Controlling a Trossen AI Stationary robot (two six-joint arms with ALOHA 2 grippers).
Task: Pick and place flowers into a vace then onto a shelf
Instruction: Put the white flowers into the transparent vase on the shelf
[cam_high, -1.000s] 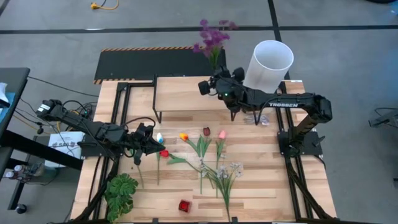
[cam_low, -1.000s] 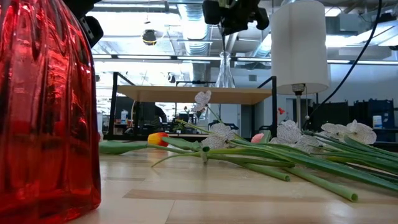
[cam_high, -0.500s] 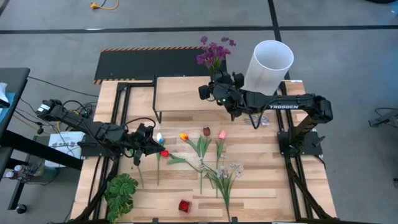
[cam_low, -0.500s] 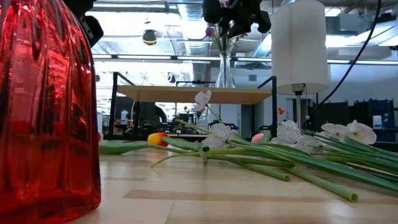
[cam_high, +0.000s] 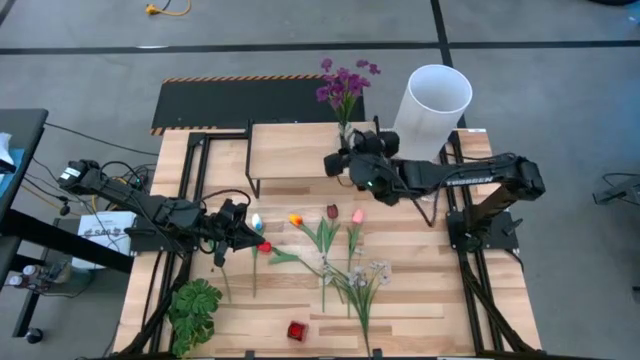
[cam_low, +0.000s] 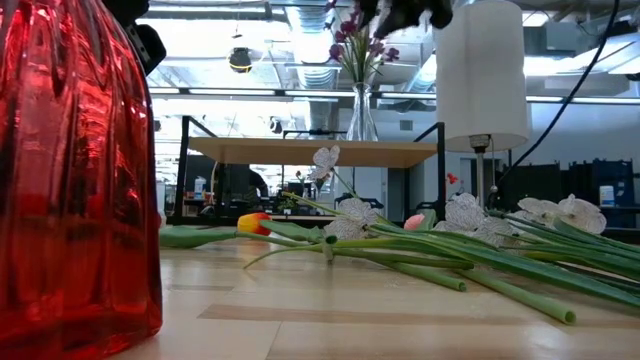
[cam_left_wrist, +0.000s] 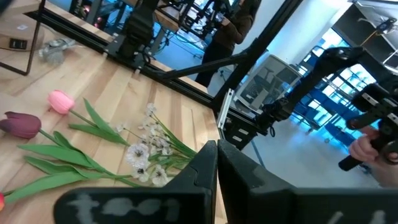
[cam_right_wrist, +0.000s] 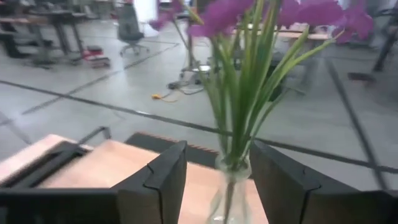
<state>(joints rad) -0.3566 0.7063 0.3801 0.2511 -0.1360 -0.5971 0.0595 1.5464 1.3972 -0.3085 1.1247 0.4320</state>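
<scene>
Standing on the shelf (cam_high: 296, 152), a clear vase (cam_low: 361, 113) holds the purple flowers (cam_high: 343, 80); right gripper (cam_high: 352, 160) just beside it, fingers apart, empty. Tulips (cam_high: 331, 228) lie on the surface (cam_high: 420, 290). Left gripper (cam_high: 252, 238) closed, held above a red tulip (cam_high: 263, 247)

Purple blossoms (cam_high: 343, 82) on green stems fill a clear glass vase (cam_low: 361, 113) on the pale wooden shelf (cam_high: 295, 150) with black legs. On the light wood table (cam_high: 420, 300) lie a maroon tulip (cam_high: 332, 211), a pink tulip (cam_high: 357, 216), an orange tulip (cam_high: 295, 219), a red tulip (cam_high: 264, 246) and speckled white blossoms (cam_high: 377, 272). The lampshade (cam_high: 433, 102) is white, the ribbed vase (cam_low: 75, 170) red, the leafy plant (cam_high: 195, 312) green. A black panel (cam_high: 230, 100) has an orange-striped edge.
</scene>
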